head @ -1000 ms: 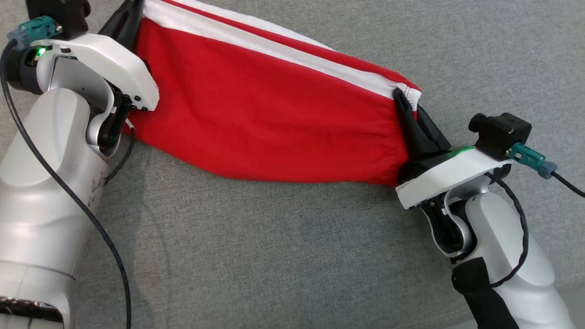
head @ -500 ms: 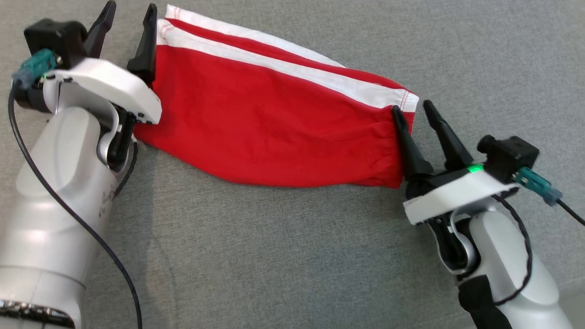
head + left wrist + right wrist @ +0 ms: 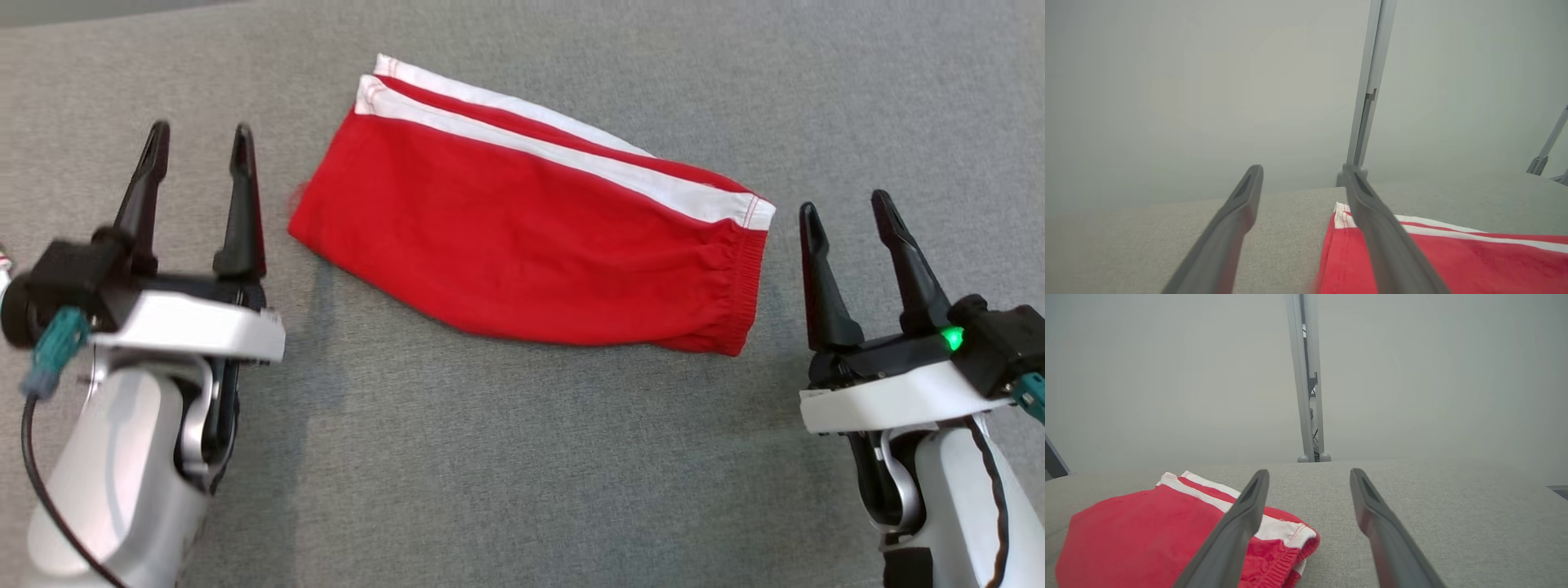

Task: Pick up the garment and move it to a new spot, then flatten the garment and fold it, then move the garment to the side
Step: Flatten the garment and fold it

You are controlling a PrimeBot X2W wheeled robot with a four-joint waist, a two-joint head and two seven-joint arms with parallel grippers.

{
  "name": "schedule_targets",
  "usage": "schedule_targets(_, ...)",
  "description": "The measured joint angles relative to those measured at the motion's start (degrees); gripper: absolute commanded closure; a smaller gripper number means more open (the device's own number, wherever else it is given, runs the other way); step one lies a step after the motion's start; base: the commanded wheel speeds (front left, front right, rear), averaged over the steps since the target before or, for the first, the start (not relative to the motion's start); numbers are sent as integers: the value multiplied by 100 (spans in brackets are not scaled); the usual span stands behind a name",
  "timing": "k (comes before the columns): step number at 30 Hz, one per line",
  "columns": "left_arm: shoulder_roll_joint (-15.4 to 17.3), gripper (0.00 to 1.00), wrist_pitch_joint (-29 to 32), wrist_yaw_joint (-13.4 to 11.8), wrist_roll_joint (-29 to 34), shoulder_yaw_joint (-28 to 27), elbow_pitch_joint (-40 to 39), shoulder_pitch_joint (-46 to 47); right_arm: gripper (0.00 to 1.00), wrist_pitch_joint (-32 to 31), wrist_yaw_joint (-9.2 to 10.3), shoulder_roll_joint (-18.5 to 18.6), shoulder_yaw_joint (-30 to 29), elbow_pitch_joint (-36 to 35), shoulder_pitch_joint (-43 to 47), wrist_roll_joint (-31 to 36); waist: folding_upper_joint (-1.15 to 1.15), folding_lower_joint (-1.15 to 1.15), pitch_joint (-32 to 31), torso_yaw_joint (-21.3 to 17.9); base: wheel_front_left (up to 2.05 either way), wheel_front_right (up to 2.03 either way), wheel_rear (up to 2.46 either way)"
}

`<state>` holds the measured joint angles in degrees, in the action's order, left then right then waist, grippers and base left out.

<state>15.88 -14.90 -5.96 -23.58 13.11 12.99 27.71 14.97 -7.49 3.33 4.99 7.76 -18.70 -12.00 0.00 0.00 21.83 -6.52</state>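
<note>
The garment (image 3: 531, 229), red shorts with white side stripes, lies folded flat on the grey cloth surface (image 3: 522, 457), its elastic waistband toward the right. My left gripper (image 3: 198, 140) stands open to the left of the shorts, apart from them, nothing between its fingers. My right gripper (image 3: 845, 211) stands open just right of the waistband, also apart and empty. In the left wrist view the garment (image 3: 1453, 261) lies at the lower right behind the right finger (image 3: 1384, 237). The right wrist view shows the garment (image 3: 1147, 535) at the lower left beside my open gripper (image 3: 1309, 473).
The grey cloth surface stretches all around the shorts. A grey upright post (image 3: 1367, 90) stands beyond its far edge, and another such post (image 3: 1308, 384) in the right wrist view. A slanted strut (image 3: 1547, 143) stands at the far right.
Both grippers have let go of the shorts and drawn back, the left to the left, the right to the right. The shorts now lie free. The head view has shifted.
</note>
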Motion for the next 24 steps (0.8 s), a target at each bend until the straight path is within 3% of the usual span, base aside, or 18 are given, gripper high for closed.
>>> schedule_targets(11, 94, 0, 109, -356, 163, 9, -1020, -1326, 0, 1, 0, -41, -318, -138, 599, 280, 0, 0, -441, 169, 0, 0, 0)
schedule_targets(24, 132, 0, 286, -416, 38, 34, -1169, -1496, 0, -66, 0, -51, -367, -234, 729, 103, 0, 0, -529, 171, 0, 0, 0)
